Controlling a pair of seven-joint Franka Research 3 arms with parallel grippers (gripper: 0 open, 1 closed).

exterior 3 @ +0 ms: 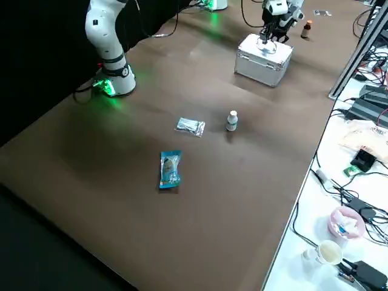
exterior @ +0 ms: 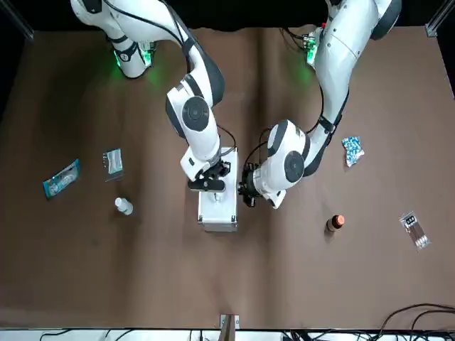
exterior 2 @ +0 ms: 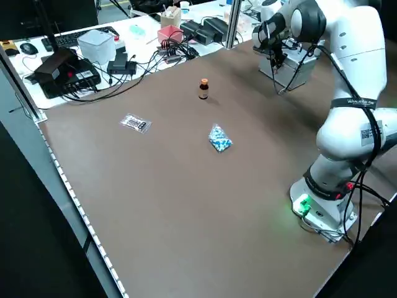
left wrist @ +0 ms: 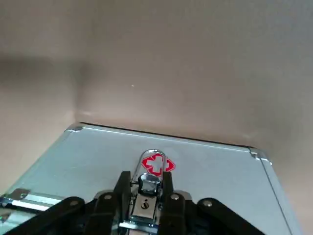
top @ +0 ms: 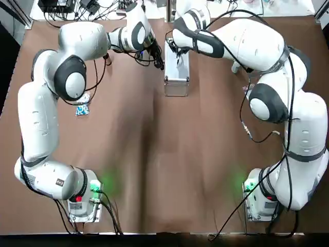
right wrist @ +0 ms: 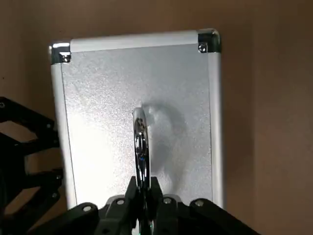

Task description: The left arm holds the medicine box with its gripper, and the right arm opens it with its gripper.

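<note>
**Two grippers clamped on a shut metal box**

The box (top: 176,82) is a silver aluminium case with grainy faces, bright edge rails and riveted corner caps; its lid is down, so what it holds is hidden. It stands at the far middle of the matte brown table (top: 154,164), between the two grippers.

The left arm reaches in level from the box's left side. The left gripper (left wrist: 145,185) is narrow, its black fingers hugging a chrome latch (left wrist: 155,165) marked with a red cross.

The right arm bends over the box and points down; the right gripper (right wrist: 143,188) is pinched tight on the thin flat metal handle (right wrist: 140,137), which stands on edge on the lid.

Small things lie well apart from the box. On the robot's left are a blue-and-white pill pack (top: 82,109), a brown bottle (exterior: 335,223) and a flat dark packet (exterior: 414,231); on its right are a white bottle (exterior: 124,206), a clear packet (exterior: 112,161) and a blue sachet (exterior: 61,177).
</note>
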